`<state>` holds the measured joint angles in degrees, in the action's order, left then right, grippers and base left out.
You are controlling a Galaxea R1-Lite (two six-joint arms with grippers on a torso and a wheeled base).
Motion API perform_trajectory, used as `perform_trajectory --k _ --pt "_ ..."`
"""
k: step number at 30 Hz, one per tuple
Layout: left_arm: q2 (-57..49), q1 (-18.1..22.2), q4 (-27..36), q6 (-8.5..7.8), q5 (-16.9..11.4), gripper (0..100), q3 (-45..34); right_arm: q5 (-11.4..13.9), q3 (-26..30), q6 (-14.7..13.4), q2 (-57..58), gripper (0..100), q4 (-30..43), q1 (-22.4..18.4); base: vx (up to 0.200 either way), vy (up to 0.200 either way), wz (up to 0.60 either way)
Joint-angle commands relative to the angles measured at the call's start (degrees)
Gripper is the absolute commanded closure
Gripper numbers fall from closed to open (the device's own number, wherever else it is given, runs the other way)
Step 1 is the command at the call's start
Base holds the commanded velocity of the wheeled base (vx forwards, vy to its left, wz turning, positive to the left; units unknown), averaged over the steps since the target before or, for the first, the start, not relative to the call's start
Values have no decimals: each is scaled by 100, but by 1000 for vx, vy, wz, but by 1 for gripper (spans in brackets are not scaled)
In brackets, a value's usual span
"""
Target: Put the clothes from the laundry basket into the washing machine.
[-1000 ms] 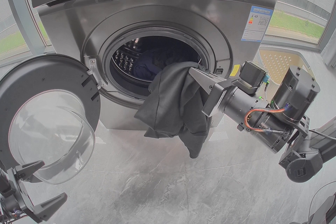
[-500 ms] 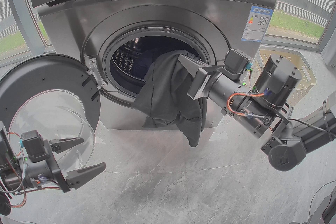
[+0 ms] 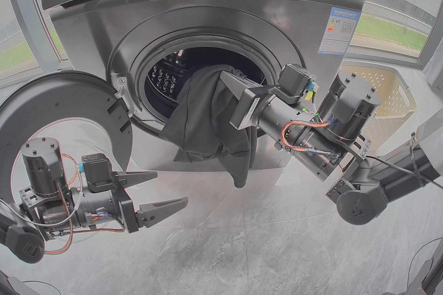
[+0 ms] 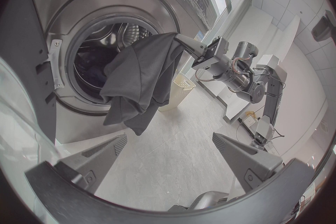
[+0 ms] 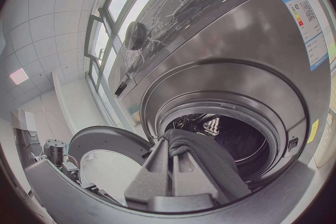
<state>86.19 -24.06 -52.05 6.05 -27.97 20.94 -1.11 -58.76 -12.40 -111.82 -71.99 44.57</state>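
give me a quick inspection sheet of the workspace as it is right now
surface: grey marbled floor
job's things: dark garment at the mouth of the washing machine, most of it hanging outside; door open on the robot's left; laundry basket right of the machine
clutter: nothing seen
grippers: right gripper shut on the garment; left gripper open, low beside the door, holding nothing
cables: orange cable looped at the right wrist; thin wires at the left wrist
surroundings: windows behind, grass outside
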Motion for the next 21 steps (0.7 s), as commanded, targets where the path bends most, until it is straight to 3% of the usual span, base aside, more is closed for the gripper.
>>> perform_trajectory --k 1,6,12,21 --pt "812 -55 -384 11 2 0 287 -21 14 1 -32 100 -8 96 0 0 0" --pt "1278 -169 -885 55 19 0 428 -30 22 9 -24 100 -17 105 0 0 0" --pt "1779 -248 -1404 432 72 0 639 -47 40 18 -24 100 -61 105 0 0 0" --pt "2464 -239 -1694 441 318 0 1122 -47 40 36 -15 100 -123 157 0 0 0"
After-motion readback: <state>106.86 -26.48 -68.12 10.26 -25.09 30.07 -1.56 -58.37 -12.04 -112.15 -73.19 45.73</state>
